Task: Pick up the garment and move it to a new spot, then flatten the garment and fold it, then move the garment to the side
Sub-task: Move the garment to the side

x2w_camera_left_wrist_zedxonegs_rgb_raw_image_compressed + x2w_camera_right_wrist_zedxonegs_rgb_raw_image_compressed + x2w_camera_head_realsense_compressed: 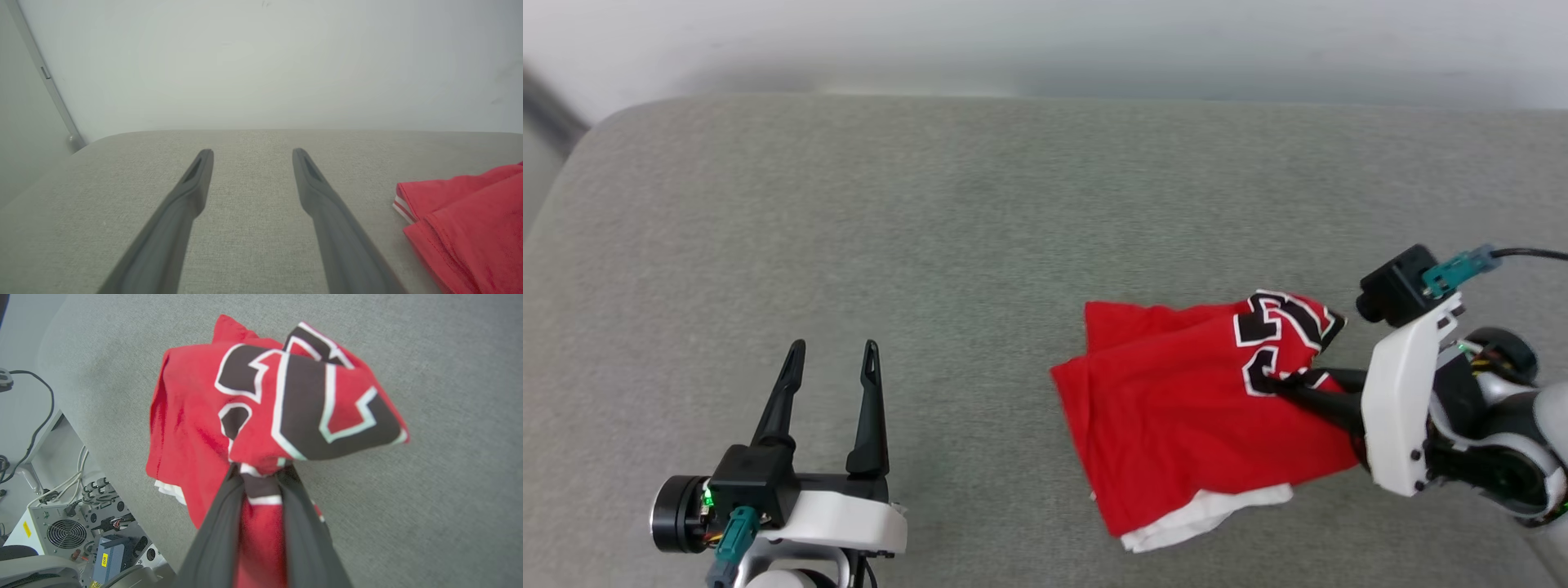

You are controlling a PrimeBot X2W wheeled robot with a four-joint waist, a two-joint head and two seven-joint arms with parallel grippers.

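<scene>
Two tools: right tool [263, 475] clenches garment [1176, 408] (printed part); left tool [834, 351] spread apart.

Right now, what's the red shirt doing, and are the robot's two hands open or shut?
garment: bunched up on the grey cushion, with its printed fold pinched.
right gripper: shut on the garment.
left gripper: open, empty, apart from the garment.

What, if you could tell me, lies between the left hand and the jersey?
Only bare grey fabric lies between the left hand and the jersey; the head view shows that stretch plainly.
</scene>
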